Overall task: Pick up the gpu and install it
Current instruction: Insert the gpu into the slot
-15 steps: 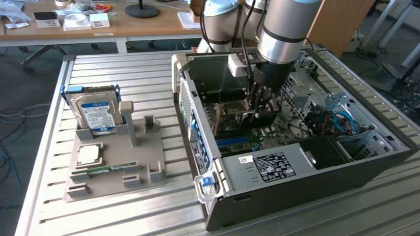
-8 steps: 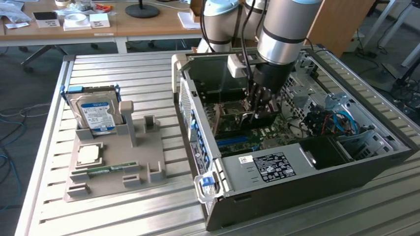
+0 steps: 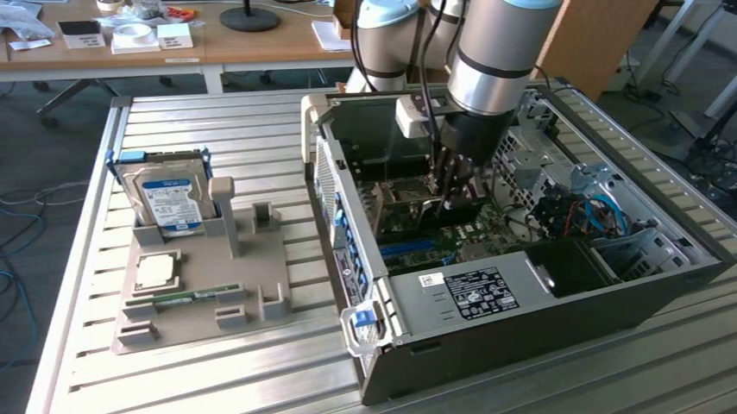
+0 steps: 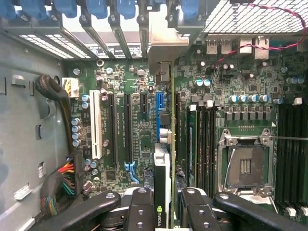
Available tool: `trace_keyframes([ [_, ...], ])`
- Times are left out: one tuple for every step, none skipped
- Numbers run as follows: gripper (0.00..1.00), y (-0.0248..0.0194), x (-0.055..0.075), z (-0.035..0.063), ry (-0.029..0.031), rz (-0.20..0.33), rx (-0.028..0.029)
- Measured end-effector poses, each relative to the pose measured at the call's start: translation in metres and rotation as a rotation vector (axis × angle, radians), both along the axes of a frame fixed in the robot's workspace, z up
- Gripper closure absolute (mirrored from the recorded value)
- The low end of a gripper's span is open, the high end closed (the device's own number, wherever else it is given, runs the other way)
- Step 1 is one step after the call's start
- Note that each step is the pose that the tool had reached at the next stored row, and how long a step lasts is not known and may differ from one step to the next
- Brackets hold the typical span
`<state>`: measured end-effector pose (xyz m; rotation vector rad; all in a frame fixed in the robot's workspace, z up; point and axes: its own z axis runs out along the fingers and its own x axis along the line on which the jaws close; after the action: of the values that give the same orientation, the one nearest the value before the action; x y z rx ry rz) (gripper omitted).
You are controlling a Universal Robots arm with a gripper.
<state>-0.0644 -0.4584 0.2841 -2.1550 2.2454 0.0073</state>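
A slatted metal bench (image 3: 230, 112) carries an open computer case (image 3: 519, 319) lying on its side, with a wooden desk (image 3: 265, 43) behind it in the room. We see the arm reaching straight down into the case, its gripper (image 3: 455, 194) low over the motherboard (image 4: 125, 134). In the wrist view the dark fingers (image 4: 142, 209) close in from both sides on the gpu (image 4: 163, 183), pinching it. The card stands on edge and runs away from the camera, with its pale metal bracket (image 4: 166, 43) at the case's rear wall of expansion openings. It sits just beside the blue slot (image 4: 158, 113), between the black expansion slots and the memory slots. We cannot tell whether its lower edge touches a slot. The empty CPU socket (image 4: 245, 166) lies off to one side. On the exterior view's left, well apart from the case, a grey holder (image 3: 259, 276) keeps a hard drive (image 3: 167, 203) upright, a CPU (image 3: 155, 272) flat and a RAM stick (image 3: 196, 297) beside it.
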Motion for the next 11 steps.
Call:
trace_keyframes([
  [0.73, 0.0000, -0.0006, 0.0000, 0.0000, 0.000, 0.0000],
  [0.73, 0.0000, -0.0012, 0.0000, 0.0000, 0.000, 0.0000],
  [0.73, -0.0001, -0.0019, 0.0000, 0.0001, 0.000, -0.0001],
  [0.73, -0.0001, -0.0026, 0.0000, 0.0000, 0.000, -0.0001],
  [0.73, -0.0003, -0.0034, 0.0000, 0.0001, 0.000, -0.0001],
  [0.73, -0.0009, -0.0038, 0.0000, 0.0001, 0.000, -0.0002],
  [0.73, -0.0016, -0.0042, 0.0000, 0.0001, 0.000, -0.0001],
  [0.73, -0.0018, -0.0049, 0.0000, 0.0000, 0.000, -0.0001],
  [0.73, -0.0018, -0.0055, -0.0001, 0.0000, 0.000, 0.0000],
  [0.73, -0.0018, -0.0063, -0.0002, -0.0001, 0.000, 0.0001],
  [0.73, -0.0018, -0.0072, -0.0002, 0.0000, 0.000, 0.0000],
])
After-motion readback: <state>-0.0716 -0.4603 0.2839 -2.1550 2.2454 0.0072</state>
